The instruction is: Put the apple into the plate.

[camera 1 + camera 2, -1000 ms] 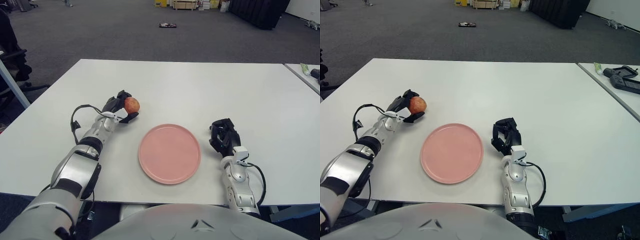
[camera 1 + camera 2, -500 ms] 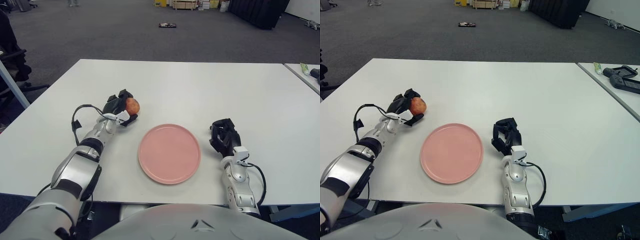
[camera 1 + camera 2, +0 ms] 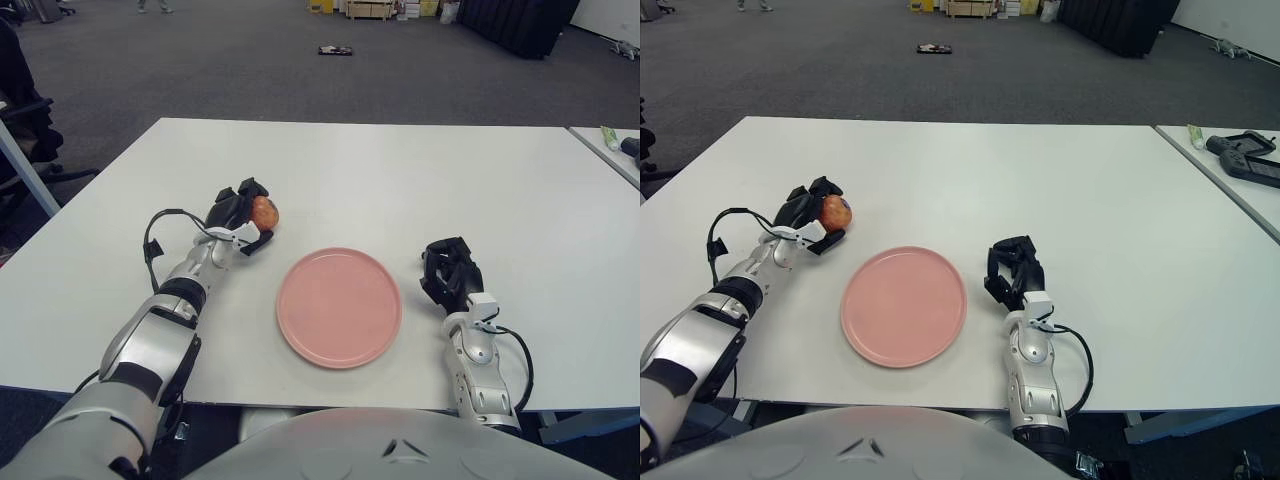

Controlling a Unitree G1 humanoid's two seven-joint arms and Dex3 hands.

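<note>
A red-yellow apple [image 3: 264, 211] sits on the white table, left of and a little behind the empty pink plate [image 3: 339, 306]. My left hand [image 3: 243, 213] is wrapped around the apple, with black fingers over its top and under its near side. My right hand [image 3: 449, 275] rests on the table just right of the plate, fingers curled and holding nothing. The apple also shows in the right eye view [image 3: 835, 211].
The white table [image 3: 400, 180] spans the view. A second table at the right holds a dark device [image 3: 1246, 155] and a small green object [image 3: 1196, 135]. A chair [image 3: 25, 120] stands at far left. Grey carpet lies beyond.
My left hand has closed more tightly around the apple, its fingers now covering more of it. The apple has barely moved. The right hand has not moved.
</note>
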